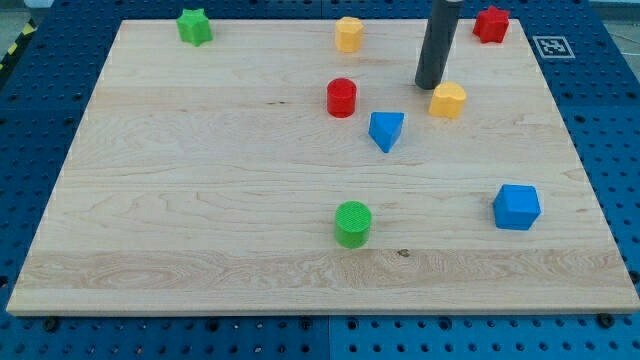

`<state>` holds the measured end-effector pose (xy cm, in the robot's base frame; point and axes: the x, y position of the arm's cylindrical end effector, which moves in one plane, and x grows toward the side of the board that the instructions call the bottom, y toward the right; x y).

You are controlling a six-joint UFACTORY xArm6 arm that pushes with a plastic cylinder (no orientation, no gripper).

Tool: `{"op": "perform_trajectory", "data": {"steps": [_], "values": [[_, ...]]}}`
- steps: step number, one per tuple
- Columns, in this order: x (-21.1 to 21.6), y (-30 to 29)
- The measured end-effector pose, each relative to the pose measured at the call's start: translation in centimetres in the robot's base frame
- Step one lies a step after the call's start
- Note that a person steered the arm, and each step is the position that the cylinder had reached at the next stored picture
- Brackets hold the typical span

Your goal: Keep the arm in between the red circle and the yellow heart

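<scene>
The red circle (341, 97) is a short red cylinder standing on the wooden board above its middle. The yellow heart (448, 100) lies to its right, at about the same height in the view. My tip (429, 85) is the lower end of a dark rod that comes down from the view's top. It rests on the board just left of and slightly above the yellow heart, very close to it. It is well to the right of the red circle.
A blue triangle (386, 130) lies just below the gap between circle and heart. A yellow hexagon (348, 34), a red star (491, 24) and a green star (194, 27) sit along the top edge. A green circle (352, 223) and a blue cube (516, 207) lie lower down.
</scene>
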<state>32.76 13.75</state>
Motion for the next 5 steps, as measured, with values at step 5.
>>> {"op": "perform_trajectory", "data": {"steps": [5], "values": [[3.9, -3.7]]}}
